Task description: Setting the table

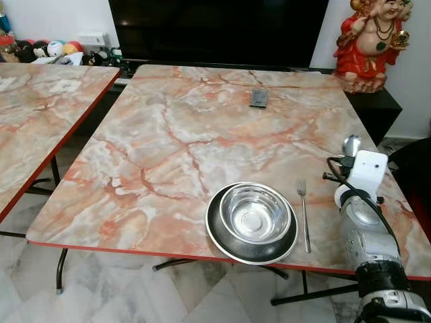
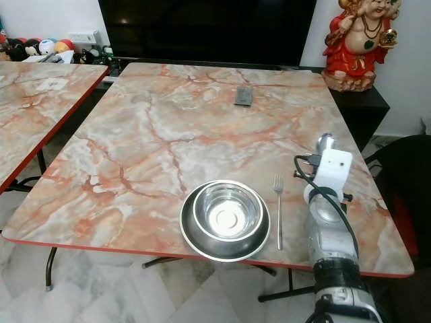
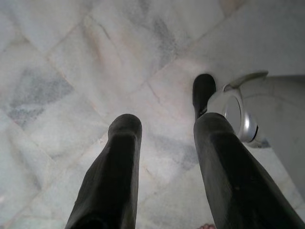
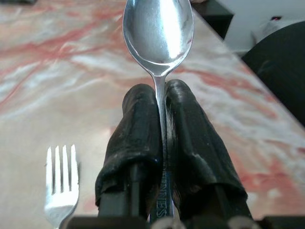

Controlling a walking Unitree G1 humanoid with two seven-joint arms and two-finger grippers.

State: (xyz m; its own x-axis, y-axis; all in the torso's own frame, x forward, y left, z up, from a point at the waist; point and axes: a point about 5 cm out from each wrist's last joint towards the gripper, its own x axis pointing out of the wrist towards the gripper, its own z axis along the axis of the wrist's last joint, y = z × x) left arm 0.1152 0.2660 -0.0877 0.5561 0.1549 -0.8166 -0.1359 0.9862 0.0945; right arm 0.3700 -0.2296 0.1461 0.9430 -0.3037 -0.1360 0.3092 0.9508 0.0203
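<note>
Marble-patterned laminate in pink and orange covers the big table (image 1: 202, 134), red-edged, with a 2nd table (image 1: 40, 114) of the same kind just to the robot's left and a dark screen (image 1: 215, 27) against the wall behind. A red and gold figurine (image 1: 369, 44) stands on a black cabinet at the far right corner. Near the front edge sits a dark plate (image 1: 250, 225) with a steel bowl (image 1: 256, 213) nested in it, and a fork (image 1: 303, 212) lies just beside the plate on its right, tines pointing away. A small dark object (image 1: 259, 98) rests far back on the table — too small to identify. The right gripper (image 4: 161, 124) hovers over the table to the right of the fork, fingers clamped tight on a spoon (image 4: 158, 33) whose bowl sticks out forward. The left gripper (image 3: 167, 157) hangs over pale marble floor (image 3: 71, 71), fingers spread apart — nothing between them.
</note>
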